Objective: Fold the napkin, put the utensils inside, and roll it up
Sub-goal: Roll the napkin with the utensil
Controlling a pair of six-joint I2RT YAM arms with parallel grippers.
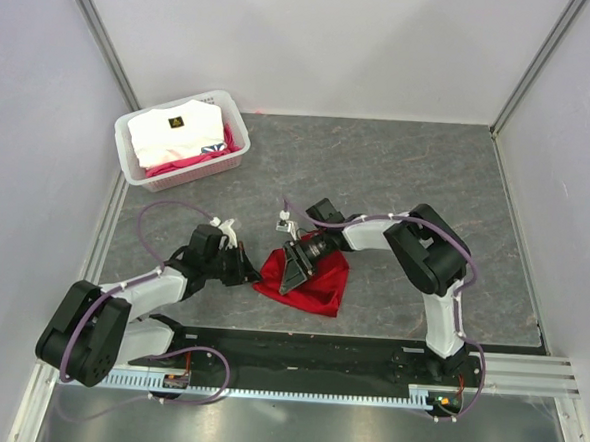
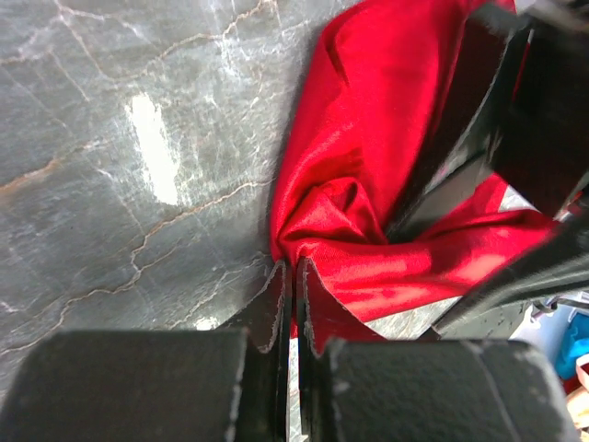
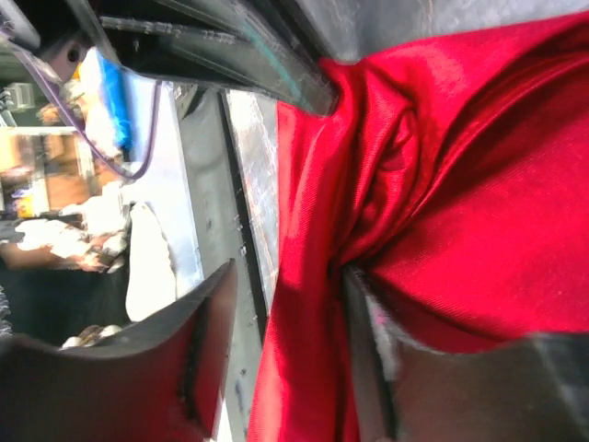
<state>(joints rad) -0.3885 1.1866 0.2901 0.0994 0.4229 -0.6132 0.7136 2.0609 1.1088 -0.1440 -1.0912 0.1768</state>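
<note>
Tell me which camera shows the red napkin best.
Top external: only it shows nearly the whole napkin, crumpled, with its outline clear. Both wrist views show only close-up red folds, cut off at the frame edges.

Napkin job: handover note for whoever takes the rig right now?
Left tool: shut on the napkin, at the edge nearest the left arm.
Right tool: open, red cloth between its jaws.
Napkin: bunched on the table between the two arms.
Spoon: not in view.
Done: no neat fold visible.
Left: fold, place spoon inside, roll up.
</note>
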